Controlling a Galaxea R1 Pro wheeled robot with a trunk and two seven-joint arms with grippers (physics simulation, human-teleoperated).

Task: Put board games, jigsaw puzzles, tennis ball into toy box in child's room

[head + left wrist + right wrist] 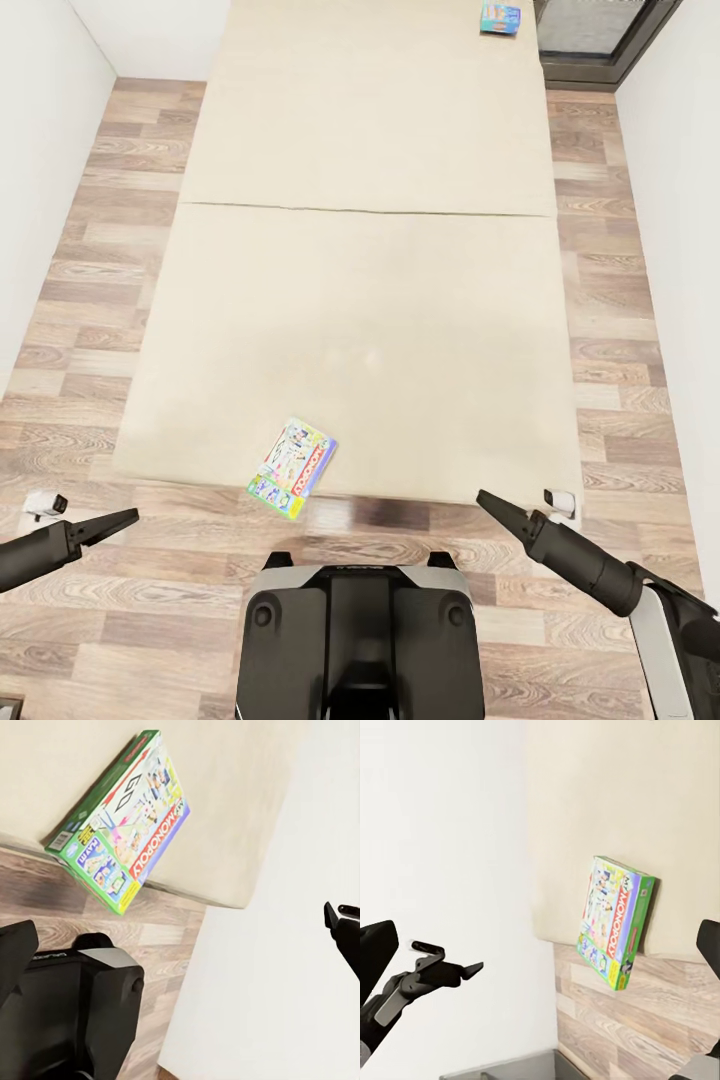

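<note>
While robot faces bed [370, 300], both arms hang low over wood floor [110, 250], one each side of dark robot body [360, 640]. Left gripper [125, 518] is open, holds nothing. Right gripper [487, 500] is open too, holds nothing. Green, yellow, red board game [293, 469] lies flat on near edge of bed, one corner sticking out past edge. Small blue board game [500, 17] sits at far end of bed, near right side.
</note>
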